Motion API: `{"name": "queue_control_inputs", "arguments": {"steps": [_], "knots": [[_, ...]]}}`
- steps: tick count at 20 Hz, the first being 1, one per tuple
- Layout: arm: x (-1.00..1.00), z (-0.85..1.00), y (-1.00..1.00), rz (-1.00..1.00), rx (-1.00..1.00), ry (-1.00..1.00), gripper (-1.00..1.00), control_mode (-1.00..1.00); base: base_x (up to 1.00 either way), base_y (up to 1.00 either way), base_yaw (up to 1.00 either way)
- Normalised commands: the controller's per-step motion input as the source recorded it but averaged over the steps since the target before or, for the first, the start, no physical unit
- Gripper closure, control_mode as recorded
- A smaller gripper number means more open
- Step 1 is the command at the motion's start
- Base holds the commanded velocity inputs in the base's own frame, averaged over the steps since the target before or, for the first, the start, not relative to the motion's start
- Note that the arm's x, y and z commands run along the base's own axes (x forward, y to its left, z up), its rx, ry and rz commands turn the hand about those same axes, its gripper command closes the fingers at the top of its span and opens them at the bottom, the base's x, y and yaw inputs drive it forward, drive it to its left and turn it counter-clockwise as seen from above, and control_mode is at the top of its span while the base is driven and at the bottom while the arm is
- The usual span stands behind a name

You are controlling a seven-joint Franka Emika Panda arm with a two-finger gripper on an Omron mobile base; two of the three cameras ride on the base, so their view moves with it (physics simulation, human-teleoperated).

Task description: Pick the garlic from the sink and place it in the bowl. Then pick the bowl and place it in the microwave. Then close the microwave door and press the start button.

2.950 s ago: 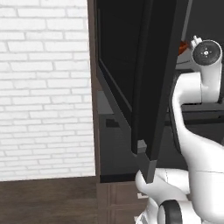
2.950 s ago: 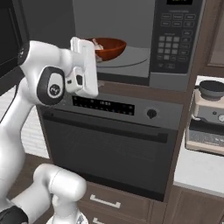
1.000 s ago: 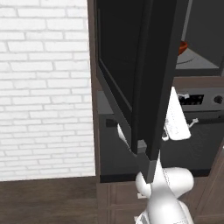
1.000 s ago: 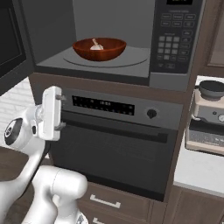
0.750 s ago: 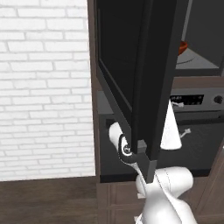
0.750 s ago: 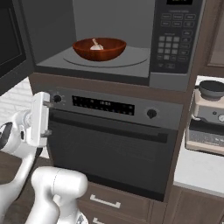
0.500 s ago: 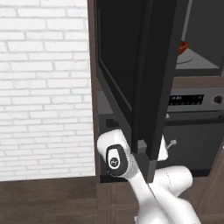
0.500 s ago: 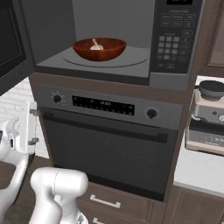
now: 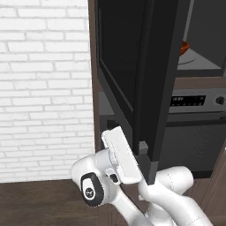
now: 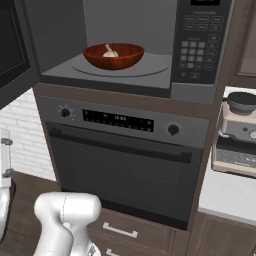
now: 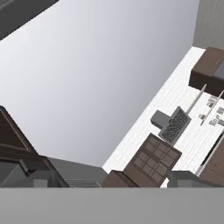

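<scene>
From the left base view, the microwave door [image 9: 150, 75] hangs wide open, its dark glass panel swung out toward me and seen nearly edge-on. Behind its right edge a sliver of the reddish-brown bowl [image 9: 184, 46] shows inside the microwave [image 9: 201, 66], sitting on the grey floor of the cavity. The oven [image 9: 194, 132] with its display strip sits directly below. The white arm is folded low, and its flat white hand [image 9: 121, 154] sits just below and left of the door's lower corner, close beside it; I cannot tell whether it touches. The bowl is well above and to the right of the hand. A white brick wall [image 9: 44, 88] covers the left.

From the right base view, the bowl [image 10: 113, 56] rests on the round turntable in the open microwave [image 10: 125, 45], and the garlic [image 10: 109, 50] lies inside the bowl, a pale bulb against the back rim. The keypad panel [image 10: 200, 45] stands at the cavity's right. Below is the oven [image 10: 125, 165] with a knob at each end of its display. A coffee machine [image 10: 240, 135] stands on the surface at far right. A white edge of the hand [image 10: 5, 155] shows at the far left, low, well apart from bowl and garlic.

In the hand view, the camera looks away across the room at a plain grey wall and distant dark cabinets [image 11: 153, 162]. The fingers are spread wide with nothing between them.
</scene>
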Motion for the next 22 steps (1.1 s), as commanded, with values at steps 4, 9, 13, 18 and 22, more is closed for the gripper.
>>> {"name": "queue_control_inputs", "arguments": {"steps": [4,9,13,18,22], "knots": [[0.0,-0.13,1.0,0.2,0.0,0.0,-1.0,-1.0,0.0,0.0,0.0],[-0.06,-0.03,0.9,0.2,0.0,0.0,-1.0,-1.0,0.0,0.0,0.0],[-0.34,0.34,0.46,0.09,0.07,-0.04,-1.0,-1.0,0.0,0.0,0.0],[-0.47,0.56,0.1,0.03,0.11,-0.1,-1.0,-1.0,0.0,0.0,0.0],[-0.43,0.59,-0.04,0.01,0.12,-0.13,-1.0,-1.0,0.0,0.0,0.0]]}}
